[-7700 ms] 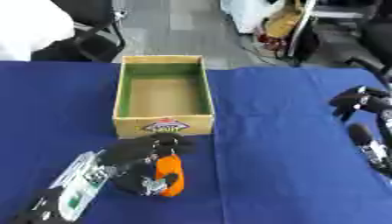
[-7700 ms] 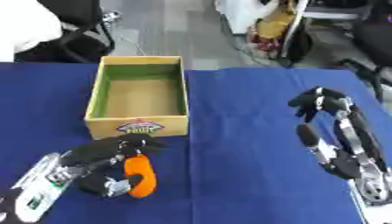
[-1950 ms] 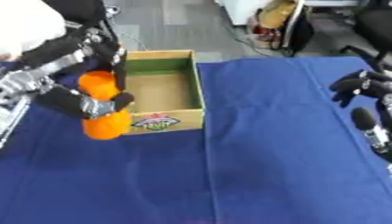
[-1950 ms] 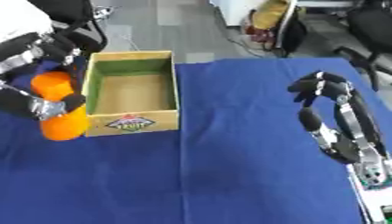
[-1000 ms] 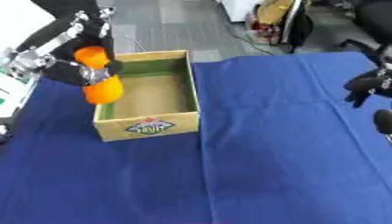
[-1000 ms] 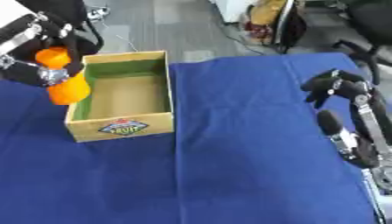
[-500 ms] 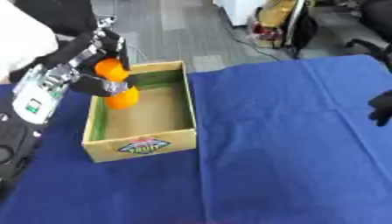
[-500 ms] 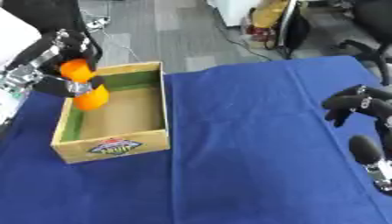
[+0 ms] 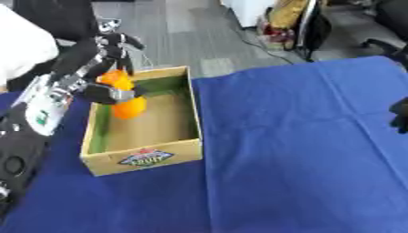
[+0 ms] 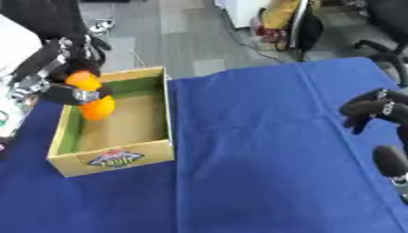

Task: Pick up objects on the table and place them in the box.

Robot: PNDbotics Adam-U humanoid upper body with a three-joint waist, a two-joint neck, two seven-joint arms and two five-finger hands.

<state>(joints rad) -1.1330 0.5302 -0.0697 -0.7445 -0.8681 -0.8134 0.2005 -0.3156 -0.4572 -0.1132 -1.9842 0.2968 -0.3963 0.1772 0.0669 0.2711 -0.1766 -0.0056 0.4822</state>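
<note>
An open cardboard box (image 9: pixel 143 157) with a green inner wall stands on the blue table, left of centre. My left hand (image 9: pixel 105 75) is over the box's far left part, its fingers curled round an orange object (image 9: pixel 126 101) that hangs inside the box opening. My right hand (image 10: pixel 373 109) shows at the right edge of the right eye view, fingers curled, holding nothing; in the left eye view only a dark bit of it shows at the right edge.
The blue tablecloth (image 9: pixel 303 150) stretches to the right of the box. Beyond the far table edge are grey floor, chair legs (image 9: pixel 307 32) and a yellow bag. A white shape sits at the upper left corner.
My left hand has carried the orange object from in front of the box up and over its wall into the opening. The camera has also shifted; the right hand moved toward the edge.
</note>
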